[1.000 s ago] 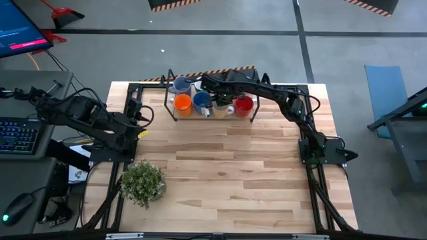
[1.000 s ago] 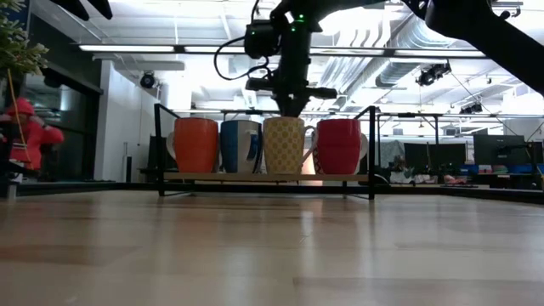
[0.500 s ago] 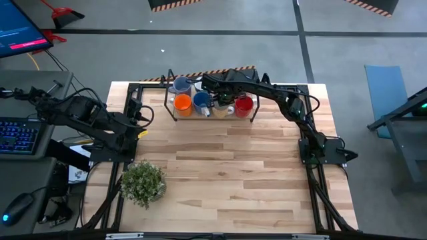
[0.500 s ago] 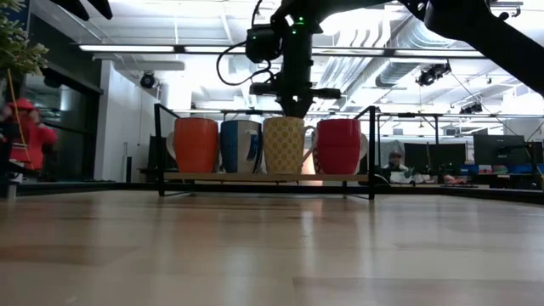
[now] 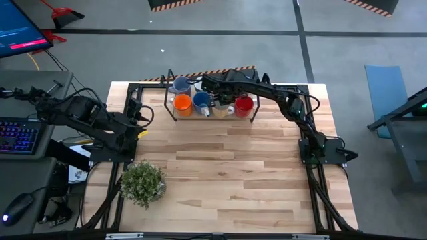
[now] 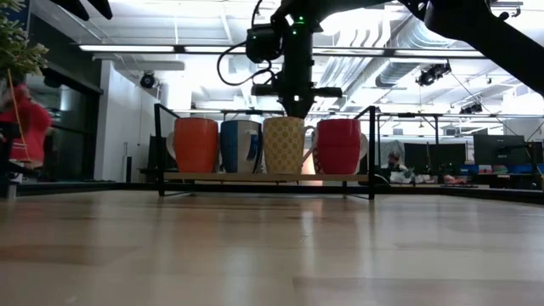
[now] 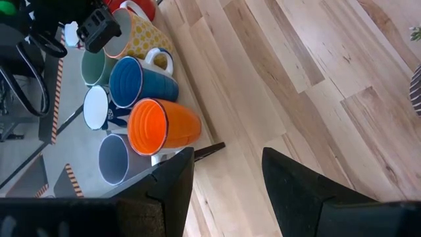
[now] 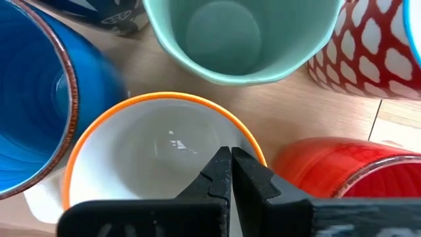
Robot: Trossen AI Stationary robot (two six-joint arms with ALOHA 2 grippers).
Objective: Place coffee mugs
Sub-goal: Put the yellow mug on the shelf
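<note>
Several mugs stand upright on a black-framed rack [image 6: 263, 177] at the table's far edge. Its front row holds the orange mug [image 6: 196, 144], blue mug [image 6: 239, 146], yellow-patterned cream mug [image 6: 283, 145] and red mug [image 6: 338, 146]. Behind them stand the green mug [image 8: 237, 33], grey-blue mug [image 7: 113, 158] and patterned white mug [image 7: 99, 108]. My right gripper [image 8: 230, 158] is shut and points down over the cream mug's [image 8: 151, 158] rim. My left gripper [image 7: 223, 178] waits open at the table's left edge. My right gripper's shut fingertips [image 6: 295, 109] come from above, right at the cream mug's rim [image 8: 253, 148] on the side next to the red mug [image 8: 329, 171]. I cannot tell whether they touch it. The mug stands upright on the rack.
A potted green plant [image 5: 142, 183] sits near the table's left near corner. Bare wooden table top [image 5: 233, 173] stretches from the rack to the near edge. The mugs stand close together on the rack. A person in red shows in the room beyond [image 6: 21, 127].
My right gripper has shifted a little toward the table's right, above the cream mug and toward the red mug. The mugs have kept their places.
</note>
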